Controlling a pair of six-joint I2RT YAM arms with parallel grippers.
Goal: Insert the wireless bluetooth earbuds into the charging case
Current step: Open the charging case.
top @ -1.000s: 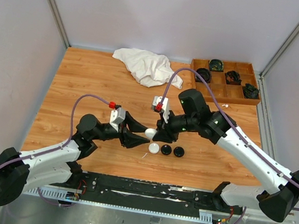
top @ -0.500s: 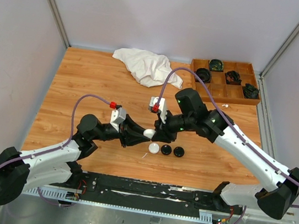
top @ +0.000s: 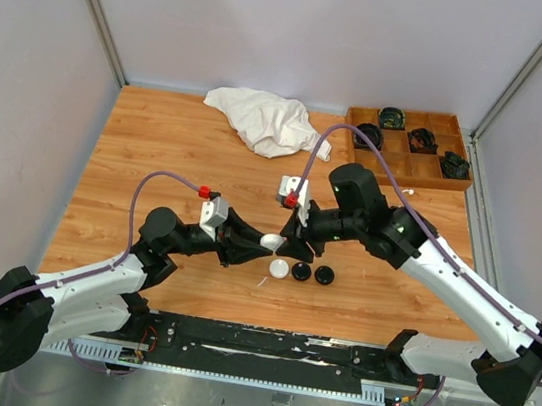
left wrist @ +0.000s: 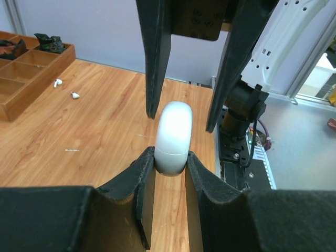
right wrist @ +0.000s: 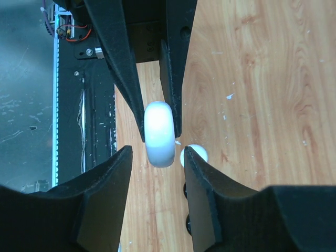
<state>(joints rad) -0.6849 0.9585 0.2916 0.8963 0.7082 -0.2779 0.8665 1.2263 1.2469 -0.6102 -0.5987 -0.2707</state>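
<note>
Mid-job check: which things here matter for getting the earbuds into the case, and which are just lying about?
Job: white charging case, clamped in the left gripper; right gripper, open around it; white earbuds by the wooden tray; other round cases, one white, two black.
Lying about: white cloth; wooden tray; coiled black items in it.

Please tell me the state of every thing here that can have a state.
left gripper: shut on the white charging case
white charging case: lid shut, held above the table
right gripper: open, jaws either side of the case, apart from it
two white earbuds: loose on the table beside the tray
white cloth: crumpled
</note>
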